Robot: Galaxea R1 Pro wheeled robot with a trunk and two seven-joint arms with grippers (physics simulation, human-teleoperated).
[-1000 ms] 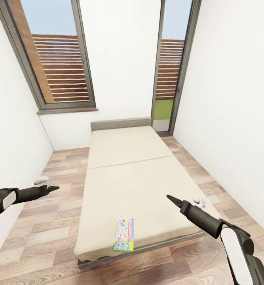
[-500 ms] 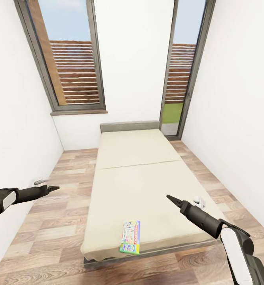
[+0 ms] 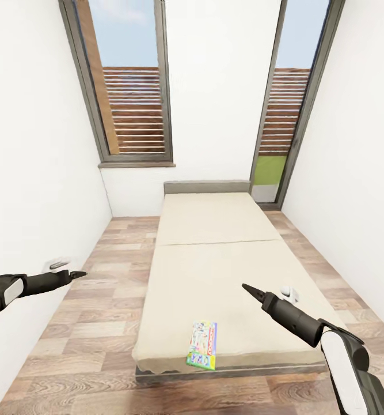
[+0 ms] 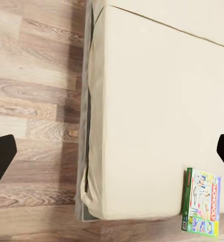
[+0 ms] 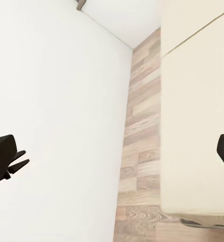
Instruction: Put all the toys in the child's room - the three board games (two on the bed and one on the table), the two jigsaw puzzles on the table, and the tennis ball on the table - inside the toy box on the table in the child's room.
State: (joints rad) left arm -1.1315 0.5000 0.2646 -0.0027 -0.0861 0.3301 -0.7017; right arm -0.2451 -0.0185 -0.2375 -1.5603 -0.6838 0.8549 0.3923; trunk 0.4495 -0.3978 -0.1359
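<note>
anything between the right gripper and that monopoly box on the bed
Nothing visible. The Monopoly box lies flat near the foot edge of the bed, with bare mattress around it. The right gripper hangs above the mattress, off to the box's right, with only open air between them.

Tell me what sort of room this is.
Most likely a small bedroom, probably a child's. A low bed with a plain beige mattress and grey headboard fills the wood-plank floor between white walls, under tall dark-framed windows, and a green-and-white Monopoly board game box lies at its near end.
</note>
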